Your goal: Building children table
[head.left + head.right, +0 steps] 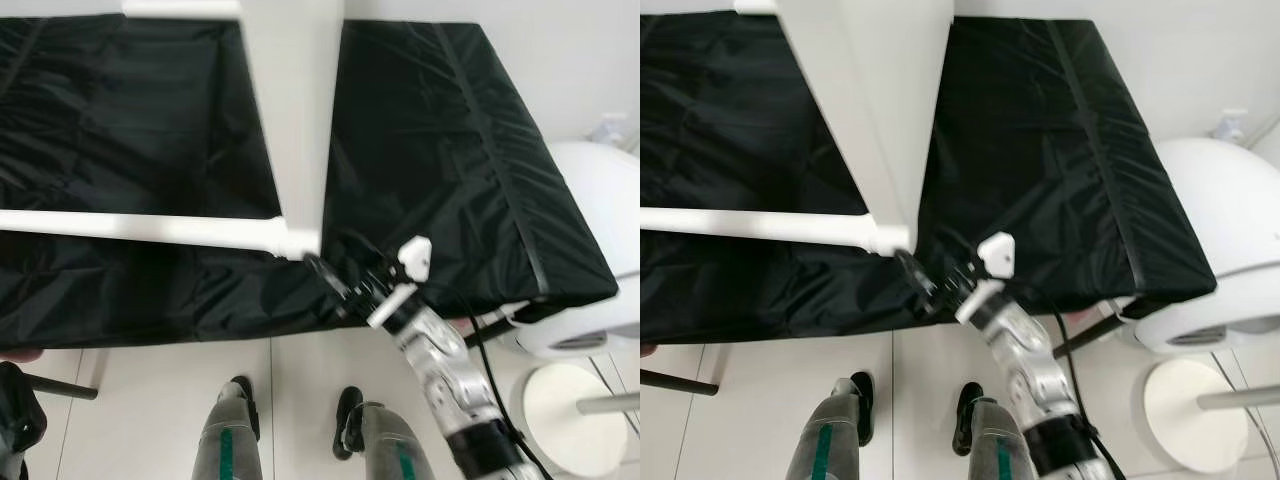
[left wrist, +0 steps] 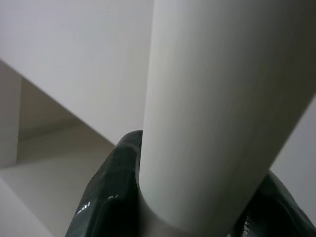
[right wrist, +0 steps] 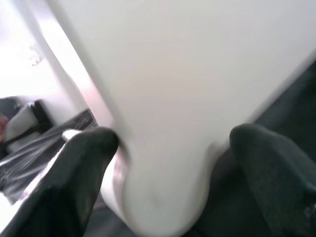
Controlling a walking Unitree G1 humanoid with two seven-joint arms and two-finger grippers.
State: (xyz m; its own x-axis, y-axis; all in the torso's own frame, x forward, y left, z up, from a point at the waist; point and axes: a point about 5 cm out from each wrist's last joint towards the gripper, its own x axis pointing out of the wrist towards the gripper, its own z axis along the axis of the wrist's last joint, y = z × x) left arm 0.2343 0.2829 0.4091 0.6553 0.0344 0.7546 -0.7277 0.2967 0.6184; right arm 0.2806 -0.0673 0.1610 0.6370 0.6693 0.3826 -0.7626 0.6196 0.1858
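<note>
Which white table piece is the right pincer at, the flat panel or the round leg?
The right pincer sits at the flat panel's lower corner. The round leg runs off leftward.

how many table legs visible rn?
2. One white leg lies across the black cover, running to the corner by the right hand. A second leg is clamped in the left hand. Others may be hidden.

right arm reaching up and forward from the lower right, silver wrist bent, right gripper (image 1: 322, 268) with its black fingers (image 3: 81, 163) spread either side of a white corner, left gripper fingers (image 2: 106, 197) hugging a round white leg (image 2: 217, 113)
</note>
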